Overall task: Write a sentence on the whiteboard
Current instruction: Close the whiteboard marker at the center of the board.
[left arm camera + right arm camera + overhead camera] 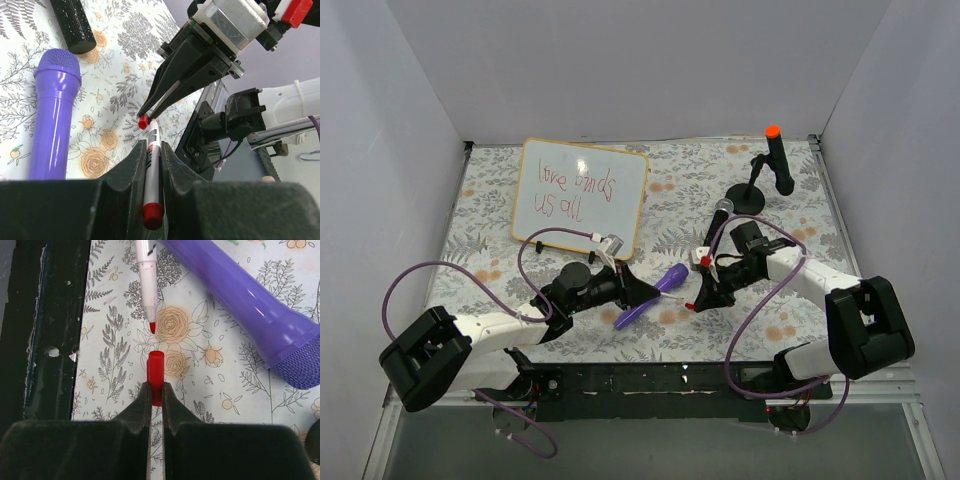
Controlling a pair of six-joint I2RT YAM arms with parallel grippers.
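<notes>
We've got the rectangular white whiteboard with its thin light-wood frame (pixel 610 228) in the upper left of the top view, with the left arm's wrist over its lower right edge. The red handwritten sentence (pixel 575 185) runs across it. We'd judge the board light, stiff and slick-faced, so it's apt to skid or tip. Take it by the frame, since the ink would likely smear.

At centre frame, the left gripper (pixel 151 155) has its jaws clenched on a slim white red-tipped marker (pixel 151 175). It faces the right gripper (pixel 156 390), whose jaws pinch the small red cap (pixel 156 365). Tip and cap are near, not touching.

A purple toy microphone (pixel 240 295) lies just beside them on the floral counter (pixel 670 200). A black microphone on a stand (pixel 775 160) stands upper right.
</notes>
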